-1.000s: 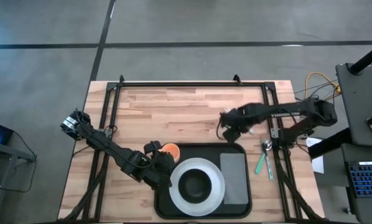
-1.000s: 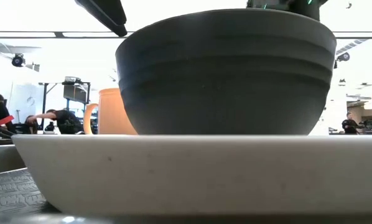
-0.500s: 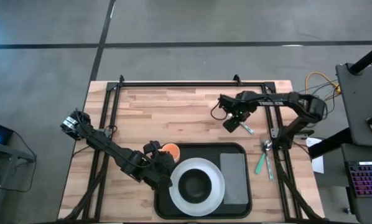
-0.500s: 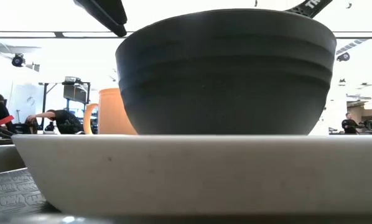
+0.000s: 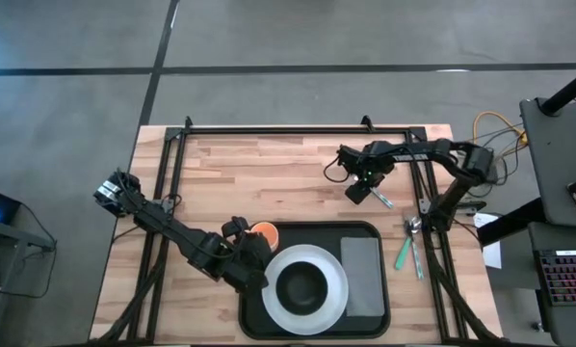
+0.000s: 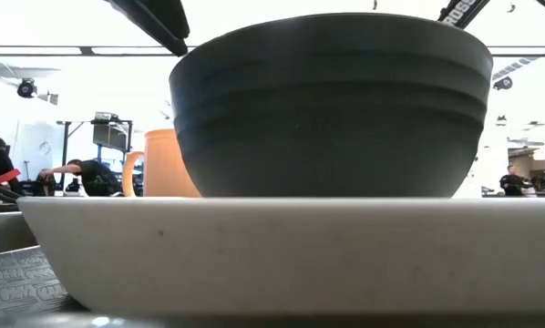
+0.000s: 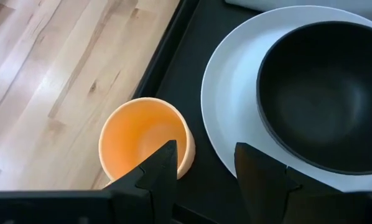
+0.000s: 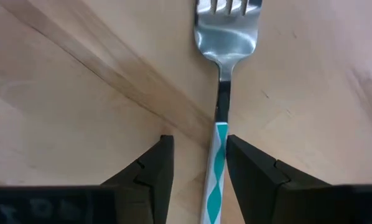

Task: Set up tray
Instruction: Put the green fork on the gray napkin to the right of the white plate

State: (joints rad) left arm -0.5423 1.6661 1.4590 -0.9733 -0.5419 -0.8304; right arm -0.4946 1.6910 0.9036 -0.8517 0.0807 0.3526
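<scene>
White capital letters on a dark arm [image 6: 462,11] at the low view's upper edge show only in part, roughly "ROSS". No other writing can be read.

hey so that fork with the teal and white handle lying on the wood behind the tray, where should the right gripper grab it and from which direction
Grip the fork on its slim teal-and-white handle, not the wide tines. It lies flat on the table, so coming straight down from above looks best, one finger on each side of the handle. The right gripper already hangs over it, open, with the handle between its fingers. The tray is out of the way.
</scene>
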